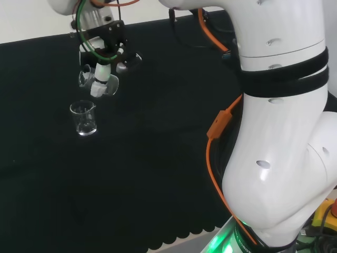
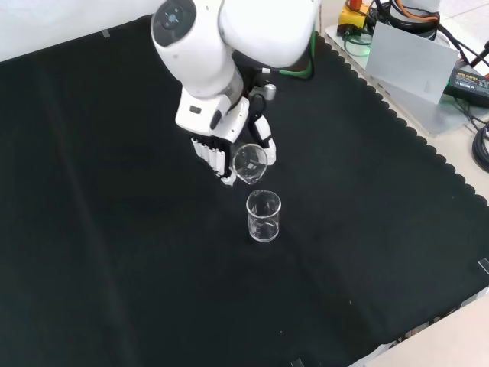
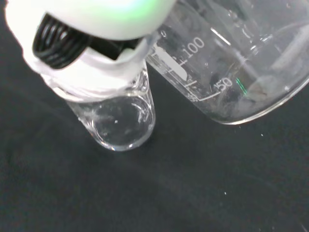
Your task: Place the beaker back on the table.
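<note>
I'm holding a tilted clear glass beaker [image 2: 250,163] in the black and white hand's [image 2: 229,149] curled fingers, hovering just behind a second clear beaker [image 2: 263,216] standing on the black cloth [image 2: 114,252] in the front view; I'm worrying about clipping it coming down.

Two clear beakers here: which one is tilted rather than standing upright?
The beaker in the hand: that held beaker is tipped above the cloth, mouth towards the front camera. The other beaker stands upright on the cloth, untouched.
</note>
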Motion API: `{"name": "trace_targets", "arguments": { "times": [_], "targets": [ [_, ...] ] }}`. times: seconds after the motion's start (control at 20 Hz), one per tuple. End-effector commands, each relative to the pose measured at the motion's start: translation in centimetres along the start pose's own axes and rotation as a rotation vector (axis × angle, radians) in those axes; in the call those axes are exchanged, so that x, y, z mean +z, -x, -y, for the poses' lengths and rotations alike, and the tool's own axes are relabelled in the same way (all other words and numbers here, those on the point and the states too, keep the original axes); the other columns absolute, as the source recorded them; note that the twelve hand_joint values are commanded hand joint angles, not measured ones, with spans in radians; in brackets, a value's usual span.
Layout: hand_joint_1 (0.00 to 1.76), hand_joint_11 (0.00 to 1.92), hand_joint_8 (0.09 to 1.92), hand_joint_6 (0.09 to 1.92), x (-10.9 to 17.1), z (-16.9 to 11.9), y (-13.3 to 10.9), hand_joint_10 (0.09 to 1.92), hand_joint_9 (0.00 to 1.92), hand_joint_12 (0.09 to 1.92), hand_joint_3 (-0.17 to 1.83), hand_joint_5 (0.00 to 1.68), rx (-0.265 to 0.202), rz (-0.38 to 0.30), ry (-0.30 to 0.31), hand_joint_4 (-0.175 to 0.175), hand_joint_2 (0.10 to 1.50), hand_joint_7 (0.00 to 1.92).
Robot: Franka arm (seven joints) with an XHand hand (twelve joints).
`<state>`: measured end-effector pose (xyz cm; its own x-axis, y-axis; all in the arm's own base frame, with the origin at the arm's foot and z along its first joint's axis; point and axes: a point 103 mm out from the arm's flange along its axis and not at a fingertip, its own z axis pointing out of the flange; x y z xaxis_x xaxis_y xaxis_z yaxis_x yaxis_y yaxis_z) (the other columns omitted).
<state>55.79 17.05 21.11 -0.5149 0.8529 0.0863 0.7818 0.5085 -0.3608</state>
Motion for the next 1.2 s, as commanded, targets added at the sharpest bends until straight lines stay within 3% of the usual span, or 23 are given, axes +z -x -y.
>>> {"name": "trace_targets", "arguments": {
  "times": [0.05, 0.9, 1.2],
  "targets": [
    [1.3, 1.2, 0.88, 0.91, 0.3, -0.4, 1.8, 0.79, 1.52, 0.81, 0.81, 1.16, -0.021, -0.078, 0.065, -0.175, 0.61, 1.23],
    [1.3, 1.18, 0.89, 0.92, 3.7, -1.6, 6.3, 0.79, 1.51, 0.81, 0.81, 1.15, -0.045, -0.231, 0.213, -0.175, 0.62, 1.22],
    [1.3, 1.17, 0.89, 0.92, 5.6, -2.2, 7.5, 0.79, 1.49, 0.81, 0.78, 1.14, -0.058, -0.343, 0.251, -0.175, 0.63, 1.21]
  ]
}}
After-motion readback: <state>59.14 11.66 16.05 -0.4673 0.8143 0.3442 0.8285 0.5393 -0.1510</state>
